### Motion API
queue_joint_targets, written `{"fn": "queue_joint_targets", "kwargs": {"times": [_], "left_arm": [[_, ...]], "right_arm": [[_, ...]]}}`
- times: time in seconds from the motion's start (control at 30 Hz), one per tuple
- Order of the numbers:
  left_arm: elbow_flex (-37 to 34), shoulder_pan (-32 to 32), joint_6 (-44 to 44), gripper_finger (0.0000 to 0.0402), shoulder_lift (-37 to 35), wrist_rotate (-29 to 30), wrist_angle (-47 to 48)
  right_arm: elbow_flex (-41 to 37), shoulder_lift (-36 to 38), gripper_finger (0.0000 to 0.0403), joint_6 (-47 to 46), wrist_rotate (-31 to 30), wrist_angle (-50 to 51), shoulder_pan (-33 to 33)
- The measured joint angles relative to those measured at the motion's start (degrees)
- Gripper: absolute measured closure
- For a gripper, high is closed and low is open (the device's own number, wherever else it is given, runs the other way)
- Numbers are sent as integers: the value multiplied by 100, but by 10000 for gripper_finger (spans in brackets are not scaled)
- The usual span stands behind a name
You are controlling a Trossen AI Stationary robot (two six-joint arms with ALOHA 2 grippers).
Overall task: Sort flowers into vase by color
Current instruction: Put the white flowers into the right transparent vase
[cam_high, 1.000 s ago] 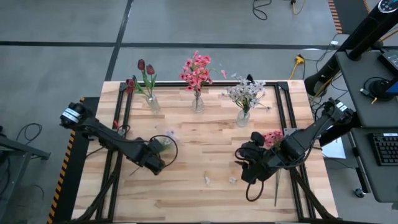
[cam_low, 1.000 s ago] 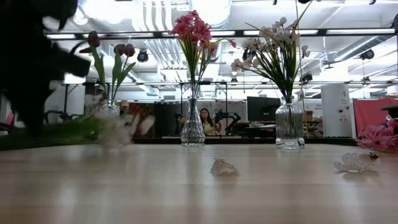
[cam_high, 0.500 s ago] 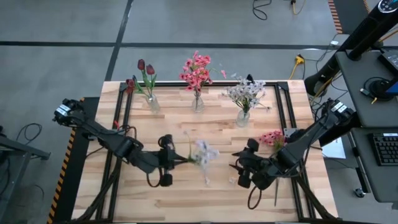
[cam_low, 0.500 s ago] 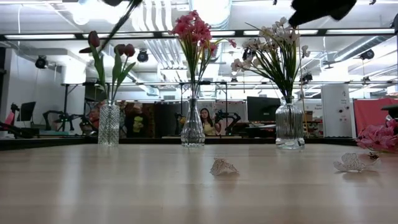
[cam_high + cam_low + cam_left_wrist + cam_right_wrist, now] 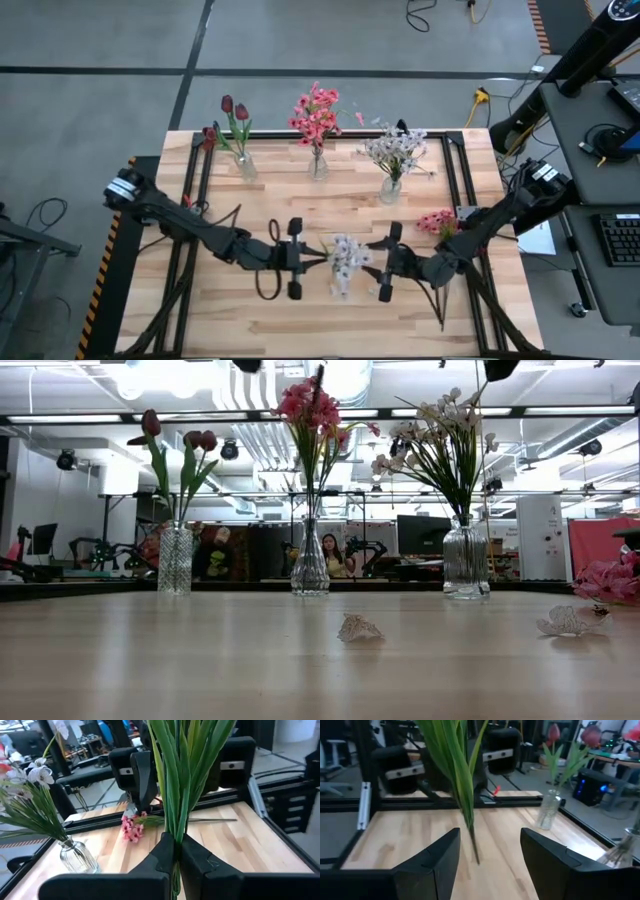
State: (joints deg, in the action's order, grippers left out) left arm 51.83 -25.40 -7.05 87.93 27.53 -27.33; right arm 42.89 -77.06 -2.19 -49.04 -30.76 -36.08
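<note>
Table [image 5: 300, 320]: pale butcher-block wood, smooth satin. Vases [image 5: 466, 560]: clear ribbed glass. Jaws: matt black plastic.

Back edge blocked by three vases [image 5: 318, 165]. Mid-table taken: left end effector [image 5: 312, 258] and right end effector [image 5: 375, 264] face each other, white spray [image 5: 346, 256] between. Pink flower [image 5: 437, 221] lies right. Front strip of table [image 5: 300, 320] open.

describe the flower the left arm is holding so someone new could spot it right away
Start at the pale wooden table, with three clear glass vases along its far edge. In mid-table the left gripper and right gripper face each other. Between them is the white-lavender small-blossom spray, its green stem pinched in the left gripper's shut fingers; it is the only flower held in the air, not in a vase or lying flat.
</note>
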Motion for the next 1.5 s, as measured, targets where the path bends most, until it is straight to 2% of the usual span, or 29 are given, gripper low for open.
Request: {"fn": "queue_joint_targets", "kwargs": {"times": [0.2,0.6,0.8,0.97,1.1,1.2,1.33,1.43,1.5], "left_arm": [[0,266,-127,401,556,-303,-944],[0,591,-137,401,1008,-306,-2025],[2,625,-151,401,1214,-306,-2317],[18,681,-150,401,1411,-313,-2453],[131,698,-151,401,1499,-315,-2443],[175,696,-195,401,1541,-315,-2419],[181,712,-142,396,1542,-311,-2433],[181,716,-106,378,1542,-313,-2439],[181,720,-80,360,1542,-308,-2442]], "right_arm": [[-1,0,202,-81,415,37,188],[71,0,202,-75,404,2,413],[97,0,202,-14,480,-4,673],[166,0,202,62,1040,-5,871],[222,0,206,69,1178,-7,916],[258,0,232,76,1171,1,933],[272,0,303,90,1165,4,922],[272,0,362,161,1161,4,922],[272,0,384,217,1159,4,925]]}}
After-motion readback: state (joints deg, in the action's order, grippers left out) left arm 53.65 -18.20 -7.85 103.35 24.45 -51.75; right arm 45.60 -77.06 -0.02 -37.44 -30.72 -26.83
